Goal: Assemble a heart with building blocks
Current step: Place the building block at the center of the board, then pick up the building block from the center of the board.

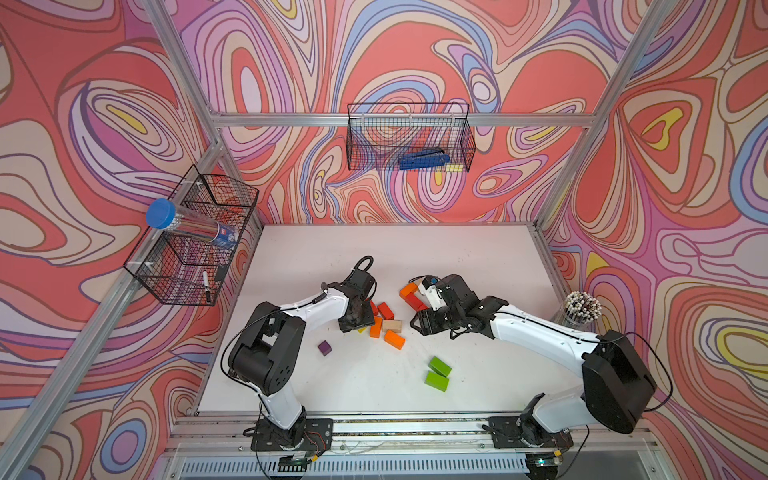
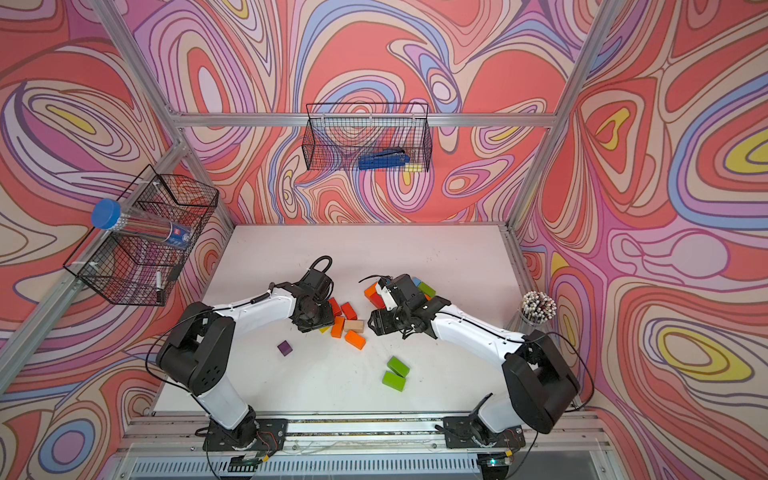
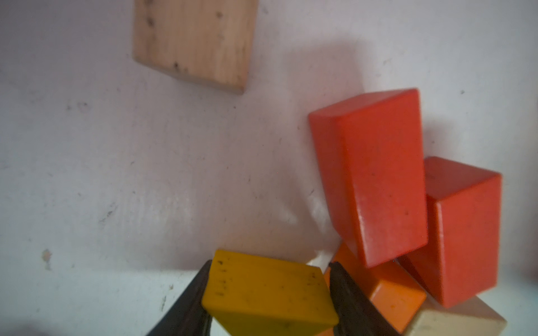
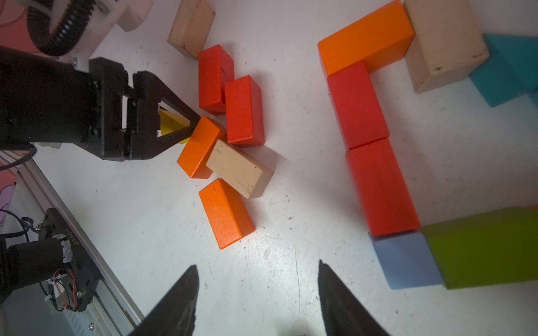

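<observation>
Within swirl-patterned walls, a white surface (image 1: 332, 257) holds scattered building blocks (image 4: 227, 212). The jaws of the left arm (image 1: 316, 305) clamp a yellow wedge (image 3: 267, 291) beside loose red bricks (image 4: 244, 110) at centre. The jaws of the right arm (image 1: 536, 328) stand open and empty, near a partly laid outline (image 4: 378, 186) of orange, red, blue and green bricks. Two green bricks (image 1: 440, 365) and a purple cube (image 1: 325, 348) lie apart.

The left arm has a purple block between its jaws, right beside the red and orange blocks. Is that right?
Not quite: the left arm has a yellow block between its jaws, not a purple one, as the left wrist view shows. The rest holds: it sits right beside the red blocks and an orange block.
</observation>
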Tool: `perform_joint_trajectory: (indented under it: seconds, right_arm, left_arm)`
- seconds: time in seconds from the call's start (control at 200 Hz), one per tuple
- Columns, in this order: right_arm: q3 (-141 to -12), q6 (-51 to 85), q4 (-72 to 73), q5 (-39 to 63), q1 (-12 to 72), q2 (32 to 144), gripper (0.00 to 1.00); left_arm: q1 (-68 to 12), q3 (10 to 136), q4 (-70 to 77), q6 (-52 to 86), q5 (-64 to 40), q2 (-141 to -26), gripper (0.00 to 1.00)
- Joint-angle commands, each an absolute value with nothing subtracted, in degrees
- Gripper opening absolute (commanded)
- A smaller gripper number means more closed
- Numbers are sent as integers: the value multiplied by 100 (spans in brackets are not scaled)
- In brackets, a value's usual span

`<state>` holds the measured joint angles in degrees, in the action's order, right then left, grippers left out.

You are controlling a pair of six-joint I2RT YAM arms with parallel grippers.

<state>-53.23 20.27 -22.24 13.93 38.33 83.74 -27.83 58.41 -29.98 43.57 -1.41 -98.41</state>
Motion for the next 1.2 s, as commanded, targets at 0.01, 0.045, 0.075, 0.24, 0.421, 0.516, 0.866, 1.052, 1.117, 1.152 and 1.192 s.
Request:
perform_joint_trajectory:
  seconds: [0.01,0.045,0.075,0.24,0.421,0.516,0.866,1.052,1.117,1.152,1.192]
  right_arm:
    - [-5291,2066,-2197,1293,3867,8340,66]
    - [-5307,2074,-2204,1285,3867,8337,66]
    - [-5317,2066,-2197,1286,3867,8345,66]
    - [-5429,2057,-2206,1297,3866,8400,66]
    - [-5611,1987,-2235,1316,3867,8507,66]
    - [-5667,1964,-2234,1335,3866,8550,66]
    - [-5669,1942,-2205,1341,3866,8561,66]
    - [-5600,1975,-2194,1323,3865,8499,66]
    - [-5565,1991,-2189,1322,3867,8477,66]
    - [-5540,2001,-2193,1319,3867,8456,66]
    - [-5514,2008,-2197,1319,3867,8423,66]
  left_arm:
    - [-2826,5893,-3017,4426,-101,-9994,59]
    - [-2829,5897,-3025,4407,-100,-9985,62]
    - [-2822,5905,-3039,4388,-102,-9976,64]
    - [-2825,5928,-3125,4308,-116,-9858,68]
    - [-2824,6009,-3458,4147,46,-9537,70]
    - [-2792,6161,-3735,3999,146,-9349,70]
    - [-1930,7078,-4084,2974,77,-9705,70]
    - [-1849,7836,-4020,2458,119,-10581,74]
    - [-1808,8108,-4061,2389,37,-10909,74]
    - [-1810,8250,-4127,2375,80,-11073,74]
    - [-1810,8380,-4180,2373,148,-11235,75]
